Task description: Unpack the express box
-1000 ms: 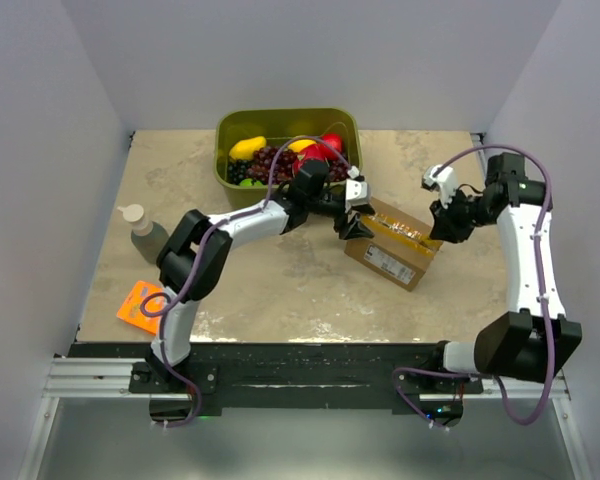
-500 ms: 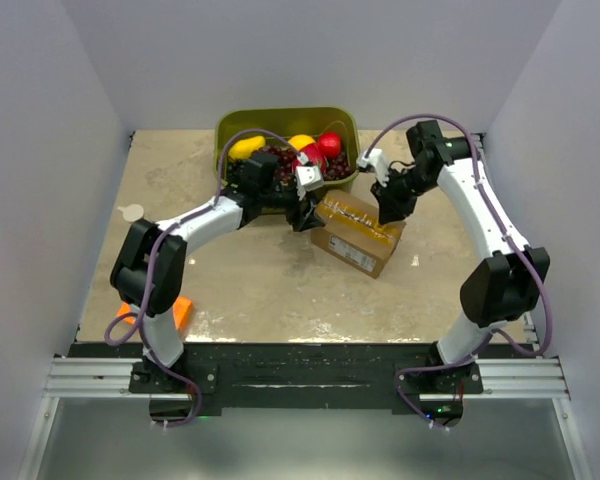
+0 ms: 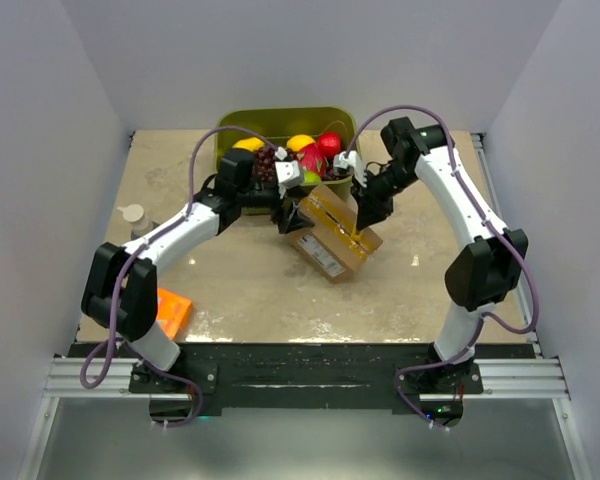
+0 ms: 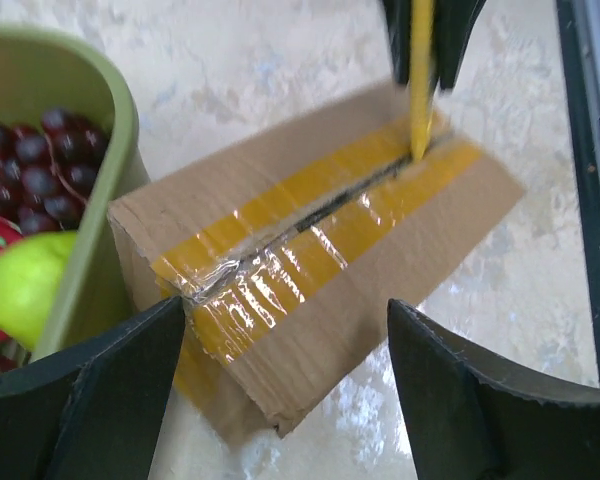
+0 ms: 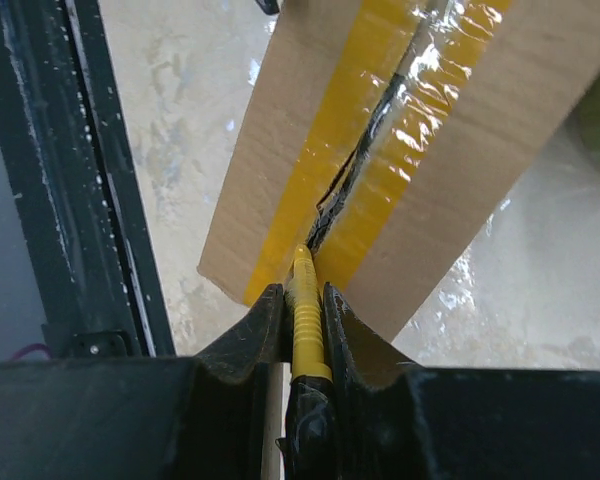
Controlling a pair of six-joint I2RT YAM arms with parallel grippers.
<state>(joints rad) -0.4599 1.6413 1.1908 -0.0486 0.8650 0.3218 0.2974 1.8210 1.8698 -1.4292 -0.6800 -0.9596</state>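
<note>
Cardboard express box (image 4: 280, 170) was judged light, stiff, tape-slick, best gripped at its ends; left gripper (image 4: 285, 320) was seen released beside it, right gripper (image 5: 302, 297) clenched on yellow cutter (image 5: 305, 330).

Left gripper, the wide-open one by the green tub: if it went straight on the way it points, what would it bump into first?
Probably the express box: its taped end lies straight ahead of the left gripper, between its open jaws. How close is hard to judge.

Nothing can be read: the white label (image 3: 326, 262) on the cardboard box (image 3: 336, 226) bears print too small to make out.
</note>
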